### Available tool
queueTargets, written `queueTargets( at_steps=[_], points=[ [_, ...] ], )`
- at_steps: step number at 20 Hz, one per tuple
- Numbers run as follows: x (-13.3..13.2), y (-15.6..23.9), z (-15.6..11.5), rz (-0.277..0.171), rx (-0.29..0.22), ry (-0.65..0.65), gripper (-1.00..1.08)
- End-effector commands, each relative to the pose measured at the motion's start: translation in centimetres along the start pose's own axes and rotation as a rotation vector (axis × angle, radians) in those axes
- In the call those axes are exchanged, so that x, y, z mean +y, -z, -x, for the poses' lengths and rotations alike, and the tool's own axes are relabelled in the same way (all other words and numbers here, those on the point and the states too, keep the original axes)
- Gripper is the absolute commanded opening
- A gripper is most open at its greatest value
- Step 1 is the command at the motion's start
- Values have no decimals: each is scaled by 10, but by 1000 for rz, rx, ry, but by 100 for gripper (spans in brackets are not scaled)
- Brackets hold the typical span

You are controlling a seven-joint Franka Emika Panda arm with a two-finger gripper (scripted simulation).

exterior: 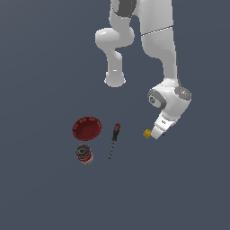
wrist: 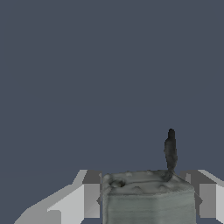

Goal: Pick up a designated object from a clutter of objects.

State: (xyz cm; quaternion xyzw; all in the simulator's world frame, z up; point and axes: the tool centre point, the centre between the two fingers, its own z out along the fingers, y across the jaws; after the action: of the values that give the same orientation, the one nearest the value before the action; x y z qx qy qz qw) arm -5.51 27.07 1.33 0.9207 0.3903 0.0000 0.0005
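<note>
Low down, claw (wrist: pixel 148 197) round grey-blue piece (wrist: pixel 148 199)

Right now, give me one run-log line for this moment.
phase: grasp | gripper: around grey-blue piece | yellow block: beside gripper | bowl, can, screwdriver: untouched

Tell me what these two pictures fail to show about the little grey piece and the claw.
- Exterior view: the grey piece is hidden behind the gripper; only the yellow block shows beside it.
- Wrist view: the grey piece is cut off by the picture's edge; its lower part is unseen.
- Wrist view: whether the fingers touch the piece cannot be told.
- Can: label too small to read.
</note>
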Motion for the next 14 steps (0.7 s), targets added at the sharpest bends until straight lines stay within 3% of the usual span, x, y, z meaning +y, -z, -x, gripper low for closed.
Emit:
queueTargets(
  at_steps=[1,8,14],
  points=[
    [1,1,0,0,0,0,-100],
    [21,22,6,0,0,0,-100],
    [57,60,15,0,0,1,-100]
  ],
)
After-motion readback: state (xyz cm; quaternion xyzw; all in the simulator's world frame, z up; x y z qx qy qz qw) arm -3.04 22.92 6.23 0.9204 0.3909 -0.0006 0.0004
